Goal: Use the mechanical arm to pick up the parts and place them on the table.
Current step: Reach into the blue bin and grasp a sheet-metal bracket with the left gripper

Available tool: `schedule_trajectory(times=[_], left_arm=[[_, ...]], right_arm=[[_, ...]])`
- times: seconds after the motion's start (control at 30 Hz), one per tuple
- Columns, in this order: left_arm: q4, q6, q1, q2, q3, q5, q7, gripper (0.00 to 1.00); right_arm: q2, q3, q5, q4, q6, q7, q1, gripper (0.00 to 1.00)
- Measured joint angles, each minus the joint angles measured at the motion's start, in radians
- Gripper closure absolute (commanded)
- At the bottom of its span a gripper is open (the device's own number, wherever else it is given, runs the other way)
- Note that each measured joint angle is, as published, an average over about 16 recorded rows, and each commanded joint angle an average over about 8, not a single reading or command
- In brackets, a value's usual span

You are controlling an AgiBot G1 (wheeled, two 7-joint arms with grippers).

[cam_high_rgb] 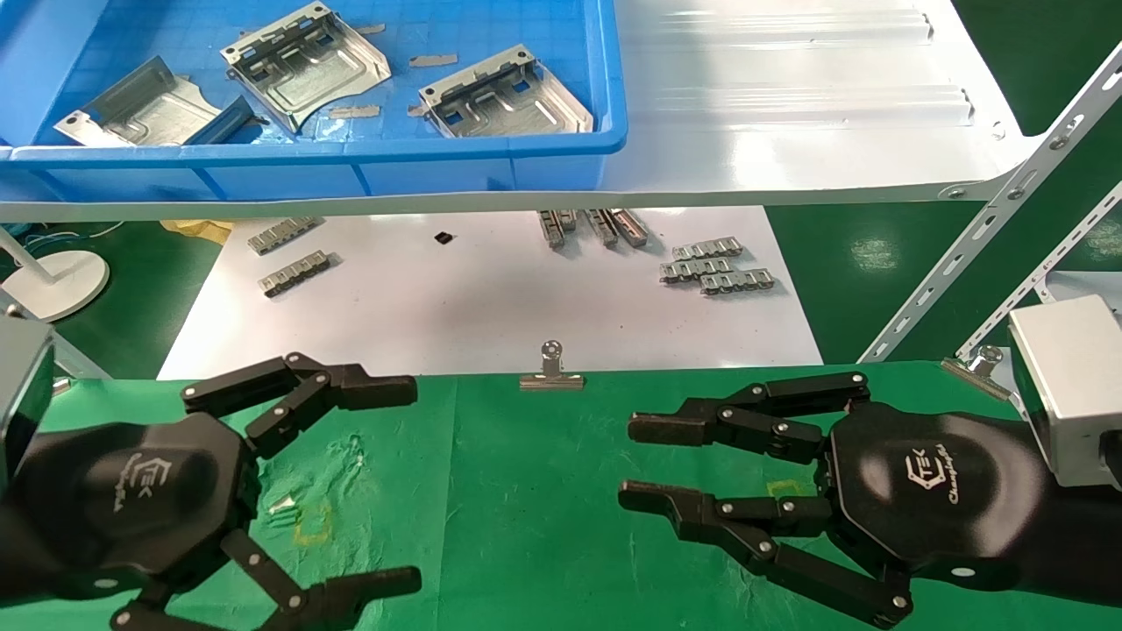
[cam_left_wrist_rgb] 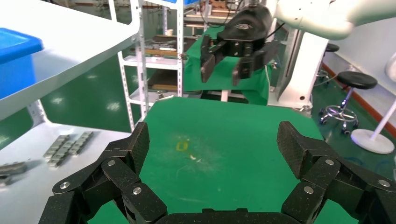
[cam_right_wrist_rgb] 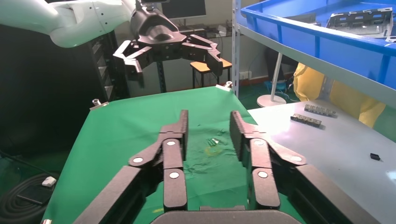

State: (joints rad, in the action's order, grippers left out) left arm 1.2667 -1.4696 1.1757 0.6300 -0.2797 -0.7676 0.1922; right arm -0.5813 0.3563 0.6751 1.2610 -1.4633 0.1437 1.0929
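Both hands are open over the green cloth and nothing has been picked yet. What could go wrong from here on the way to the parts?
1. The parts lie in the blue bin on the white shelf. A rising hand might hit the shelf edge.
2. The parts lie tilted, so a grasp may slip.
3. The left gripper and right gripper, both empty with jaws open, face each other over the table and could collide.

White "TEK" logo on right hand (cam_high_rgb: pixel 727 491) palm, same on left hand (cam_high_rgb: pixel 351 482)

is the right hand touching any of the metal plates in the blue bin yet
Apart. The head view shows the right hand open over the green table, while the metal plates lie in the blue bin up on the white shelf, far beyond its fingertips.
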Motion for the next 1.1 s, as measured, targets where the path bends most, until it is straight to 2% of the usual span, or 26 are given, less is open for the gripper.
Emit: schedule_trajectory(times=[0.23,0.43,0.57,0.77,0.8,0.83,1.03,1.07,1.1], left_arm=[[-0.173,0.08,0.276,0.1,-0.052,-0.164,0.011,0.0],[-0.485,0.237,0.572,0.255,-0.138,-0.389,0.009,0.0],[-0.725,0.377,0.73,0.366,-0.198,-0.531,0.003,0.01],[-1.003,0.561,0.868,0.489,-0.264,-0.677,-0.004,0.76],[-1.036,0.583,0.882,0.503,-0.271,-0.692,-0.003,0.89],[-1.066,0.602,0.895,0.516,-0.279,-0.706,-0.002,1.0],[-1.186,0.65,0.943,0.561,-0.311,-0.76,0.012,1.0],[-1.198,0.651,0.947,0.565,-0.315,-0.766,0.014,1.0],[-1.208,0.65,0.951,0.567,-0.318,-0.771,0.016,1.0]], right_arm=[[0.0,0.0,0.0,0.0,0.0,0.0,0.0,1.0],[0.0,0.0,0.0,0.0,0.0,0.0,0.0,1.0],[0.0,0.0,0.0,0.0,0.0,0.0,0.0,1.0],[0.0,0.0,0.0,0.0,0.0,0.0,0.0,0.98],[0.0,0.0,0.0,0.0,0.0,0.0,0.0,0.93],[0.0,0.0,0.0,0.0,0.0,0.0,0.0,0.81],[0.0,0.0,0.0,0.0,0.0,0.0,0.0,0.08],[0.0,0.0,0.0,0.0,0.0,0.0,0.0,0.01],[0.0,0.0,0.0,0.0,0.0,0.0,0.0,0.0]])
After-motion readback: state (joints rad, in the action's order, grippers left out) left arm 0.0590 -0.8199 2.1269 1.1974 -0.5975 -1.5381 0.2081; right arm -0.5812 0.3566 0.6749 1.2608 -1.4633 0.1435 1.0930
